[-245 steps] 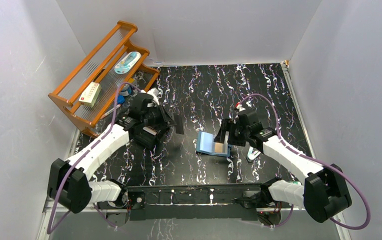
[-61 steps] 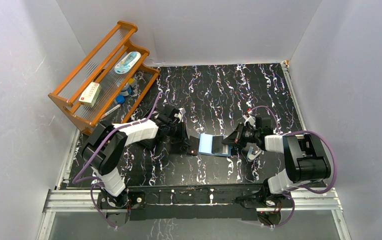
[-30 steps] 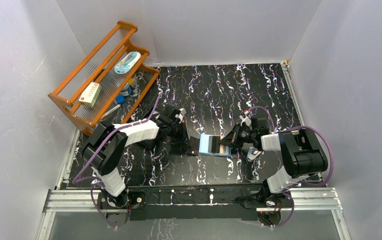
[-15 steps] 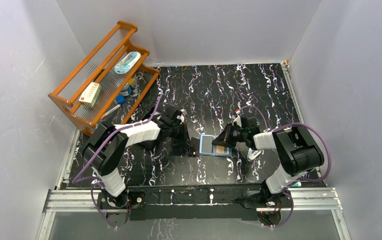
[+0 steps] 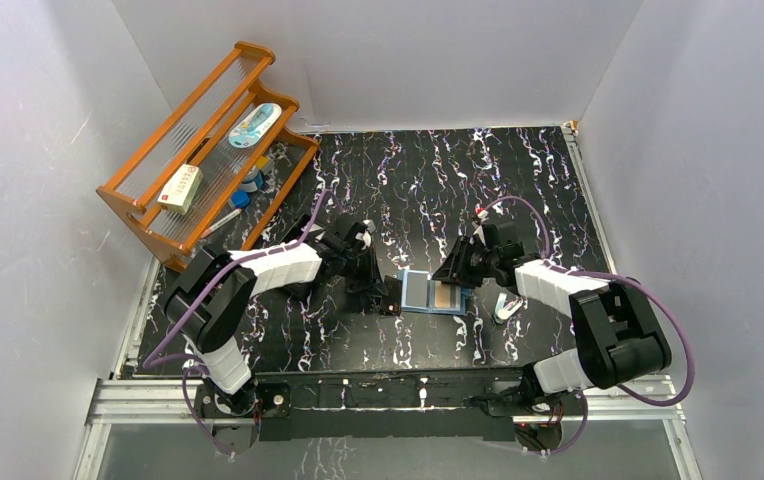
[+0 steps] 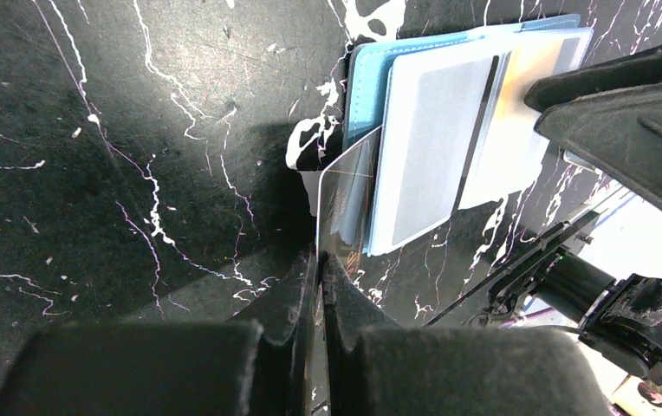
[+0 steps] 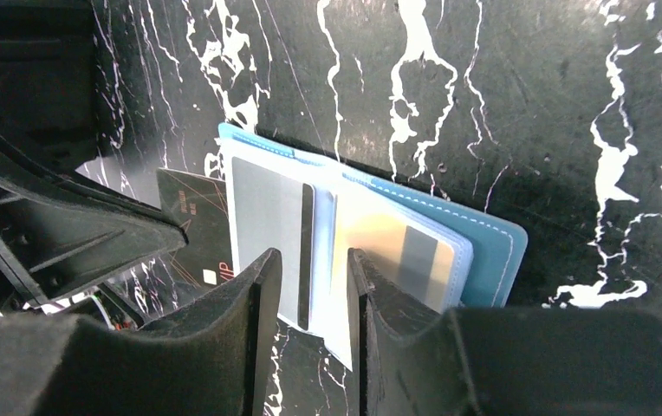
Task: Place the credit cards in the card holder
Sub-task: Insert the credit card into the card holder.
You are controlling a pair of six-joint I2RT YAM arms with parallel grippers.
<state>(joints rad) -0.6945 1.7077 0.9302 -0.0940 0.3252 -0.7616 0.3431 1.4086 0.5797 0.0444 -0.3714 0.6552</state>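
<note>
The teal card holder lies open on the black marbled table. On its pale inner pockets rest a grey-white credit card and an orange-tan one. My right gripper hovers over them, jaws open, nothing pinched between its fingers. My left gripper is shut on a dark glossy credit card, held on edge against the holder's left side.
A wooden rack stands at the back left with a white-and-red box and a pale blue packet on it. A small white object lies right of the holder. White walls enclose the table.
My right gripper has closed partway over the orange-tan card, which still lies on the holder; it moved down slightly. The left gripper has moved down and sideways with its dark card.
</note>
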